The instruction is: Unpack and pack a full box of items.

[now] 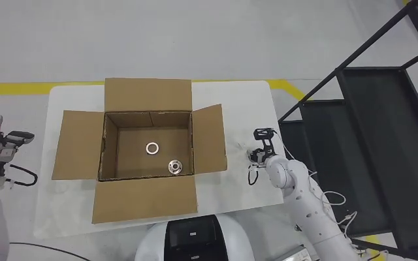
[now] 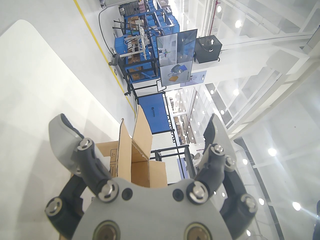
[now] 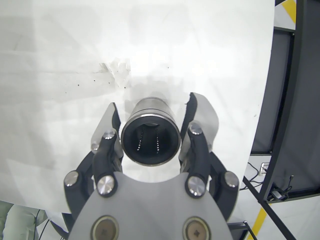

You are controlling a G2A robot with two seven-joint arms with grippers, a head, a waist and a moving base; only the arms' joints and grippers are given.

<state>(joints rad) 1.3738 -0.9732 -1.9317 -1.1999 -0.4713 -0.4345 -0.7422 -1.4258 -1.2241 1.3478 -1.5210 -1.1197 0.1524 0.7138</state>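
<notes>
Right wrist view has the right gripper [image 3: 152, 102] closing on a steel sleeve [image 3: 151, 133], a finger beside each flank. The sleeve's long axis runs straight out between the fingers, its open bore facing the wrist and its far end toward the worktop [image 3: 75, 26]; whether that end touches the surface I cannot tell. From above, this gripper sits close to the worktop's right edge, about midway along it, and the cardboard box [image 1: 149, 119] stands open at the worktop's middle, on the gripper's left and well apart. Only the top view looks into the box, where two metal rings [image 1: 153, 148] lie on the floor. The left gripper [image 2: 138, 122] is spread wide and empty beyond the worktop's left edge, so the right arm is the one placed to grip the sleeve and carry it across
</notes>
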